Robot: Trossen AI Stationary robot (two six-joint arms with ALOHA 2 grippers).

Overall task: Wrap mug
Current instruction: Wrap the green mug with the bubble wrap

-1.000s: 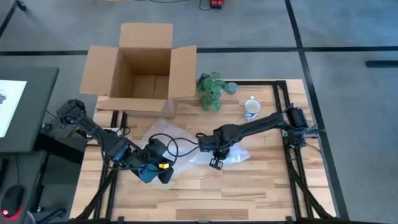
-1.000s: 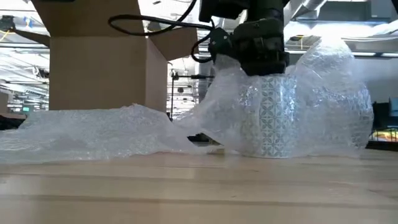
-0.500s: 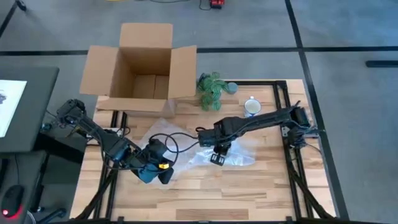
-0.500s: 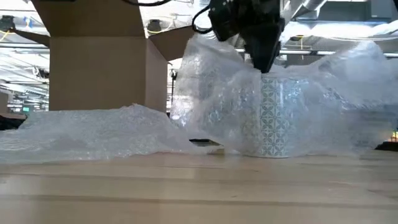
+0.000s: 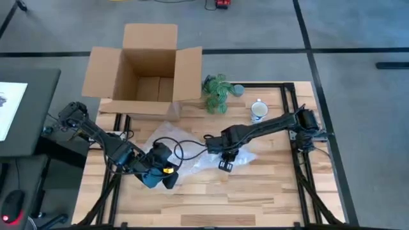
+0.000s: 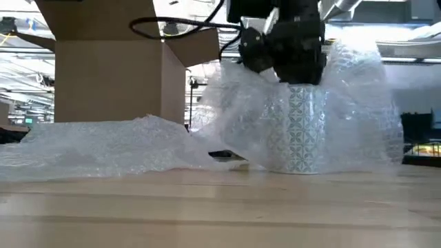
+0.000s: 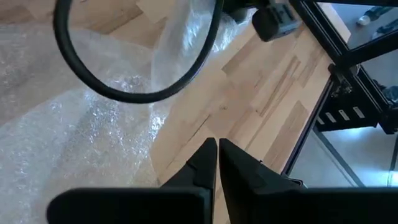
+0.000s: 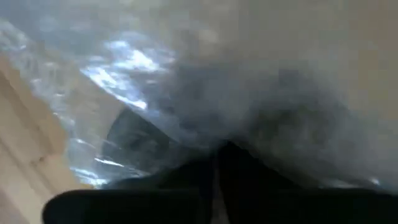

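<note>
A mug (image 6: 300, 131) with a grey-green pattern stands upright on the wooden table, under a sheet of clear bubble wrap (image 6: 103, 148). The wrap (image 5: 192, 153) spreads across the table's middle and is draped over the mug. My right gripper (image 6: 293, 69) is shut on the wrap just above the mug; in the high view the gripper (image 5: 226, 160) and the wrap hide the mug. My left gripper (image 7: 217, 146) is shut, by the wrap's near edge (image 7: 155, 143), at the table's near left (image 5: 170, 180). I cannot tell whether it touches the wrap. My right gripper holds a bunched part of the bubble wrap (image 6: 272, 76) between its shut fingers, coming from above and pointing down, right over the mug's top. The wrap hangs from the hold down both sides of the mug to the table. The wrap itself hides the exact spot in the wrist view.
An open cardboard box (image 5: 148, 70) stands at the far left. A green plant (image 5: 217, 92) and a white mug (image 5: 259, 110) are at the far right. Bare wood (image 5: 255, 191) lies along the near edge. A black cable (image 5: 182, 148) loops over the wrap.
My right gripper rose with the wrap, which spread wide above the mug, then came back down over the mug. The wrap now hangs closer round the mug's sides. The mug and my left gripper have kept still.
</note>
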